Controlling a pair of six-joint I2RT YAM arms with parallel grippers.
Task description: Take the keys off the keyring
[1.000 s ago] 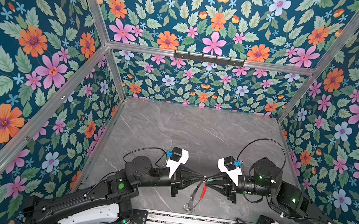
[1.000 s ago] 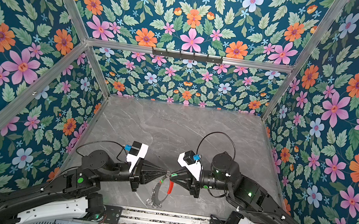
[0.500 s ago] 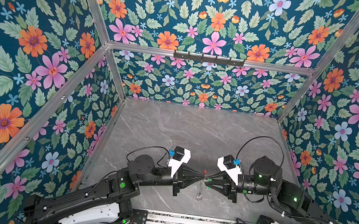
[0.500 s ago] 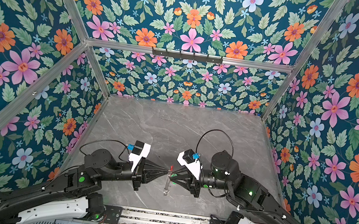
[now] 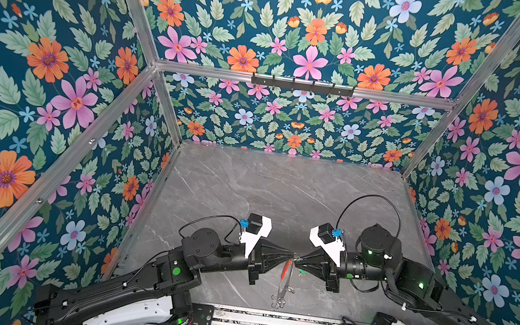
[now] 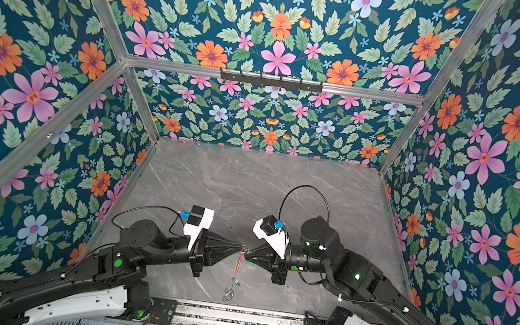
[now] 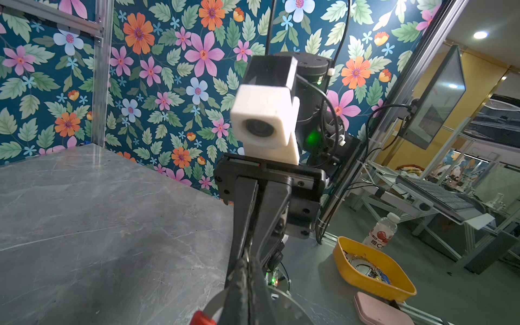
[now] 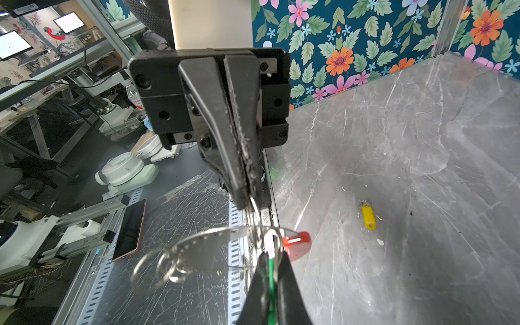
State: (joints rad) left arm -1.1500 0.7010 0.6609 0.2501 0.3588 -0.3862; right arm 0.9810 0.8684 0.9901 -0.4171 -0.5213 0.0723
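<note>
Two-sided hold near table (image 5: 265, 188) 6 o'clock edge. I see left gripper (image 5: 293, 254) clamped tight on keyring (image 5: 283, 284), hoop dangling; right gripper (image 5: 296, 262) pinching green key (image 8: 270, 270). Yellow key (image 8: 368, 216) loose on table, apart.

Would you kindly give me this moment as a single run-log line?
left gripper shut on silver ring at keyring | right gripper shut on green key | yellow key loose on table

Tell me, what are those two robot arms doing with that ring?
They're taking key tags off a big metal keyring. The left gripper pinches it in the air, and the right gripper is clamped on the green key. The yellow key already lies loose on the table.
</note>
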